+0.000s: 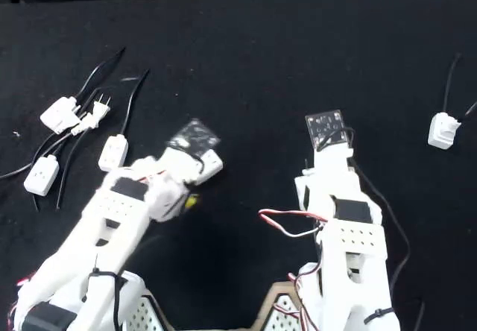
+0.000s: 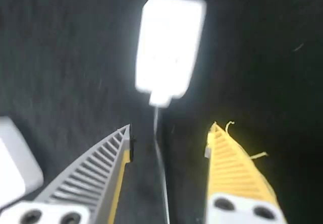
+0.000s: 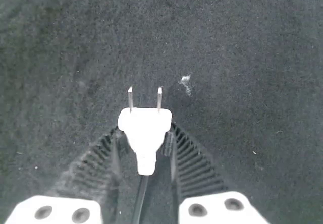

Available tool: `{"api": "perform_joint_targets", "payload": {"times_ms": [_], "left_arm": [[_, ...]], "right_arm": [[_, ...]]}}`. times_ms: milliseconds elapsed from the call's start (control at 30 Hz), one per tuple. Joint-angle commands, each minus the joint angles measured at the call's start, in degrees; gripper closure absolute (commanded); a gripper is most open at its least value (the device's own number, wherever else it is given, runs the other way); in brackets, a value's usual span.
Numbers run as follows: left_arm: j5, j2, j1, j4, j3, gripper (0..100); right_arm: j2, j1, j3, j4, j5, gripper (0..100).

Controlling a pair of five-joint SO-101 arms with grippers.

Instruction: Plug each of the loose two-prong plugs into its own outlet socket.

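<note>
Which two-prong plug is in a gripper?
The plug held in the right gripper, prongs outward; the other plug lies loose by the white sockets.

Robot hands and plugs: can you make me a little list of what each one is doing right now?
right hand: shut on a white two-prong plug, prongs pointing away
left hand: open, white block just ahead, its cord running between the fingers
another plug: lying loose on the black table, beside a white socket
</note>
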Motion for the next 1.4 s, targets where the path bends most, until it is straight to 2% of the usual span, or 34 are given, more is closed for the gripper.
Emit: {"api": "perform_joint_targets", "payload": {"times_ms": [0,133,367,500,633,700,800,900,1000,1067,1167,1367], "left_arm": [[0.35,-2.46,-3.65,9.05,-1.27,75],[0.26,-2.55,-7.52,6.33,4.7,75],[0.18,-2.46,-22.02,-0.88,4.44,75],[0.18,-2.46,-25.54,-1.32,2.42,75],[-2.29,-3.08,-25.8,-0.7,1.8,75],[-2.37,-3.16,-26.15,1.14,1.45,75],[-2.11,-3.16,-26.51,8.7,-1.8,75],[-0.35,-3.16,-27.65,17.85,-7.16,75],[2.73,-3.16,-29.93,24.53,-12.7,75],[3.08,-3.25,-31.34,26.11,-14.9,75],[3.52,-4.48,-31.96,24.7,-14.29,75],[13.45,-17.14,-31.34,16.35,-4.62,75]], "right_arm": [[-2.07,0.0,-0.4,-0.53,-0.44,98.8],[-1.89,0.0,-0.31,-0.53,-0.44,98.8],[-2.07,-0.09,-0.48,-0.44,-0.44,98.8],[-2.07,-3.25,-1.89,1.41,-0.09,98.8],[-2.07,-9.58,-8.13,10.37,1.14,98.8],[-1.89,-13.1,-13.41,17.32,3.43,98.8],[-1.71,-20.84,-21.76,27.6,5.89,98.8],[-1.71,-29.8,-26.07,30.33,5.89,98.8],[-1.71,-36.22,-25.19,24.35,3.78,98.8],[-1.71,-39.56,-22.46,17.85,2.02,98.8],[-1.63,-44.57,-17.63,6.42,0.09,98.8],[2.24,-49.76,-10.95,-9.85,-1.32,98.8]]}}
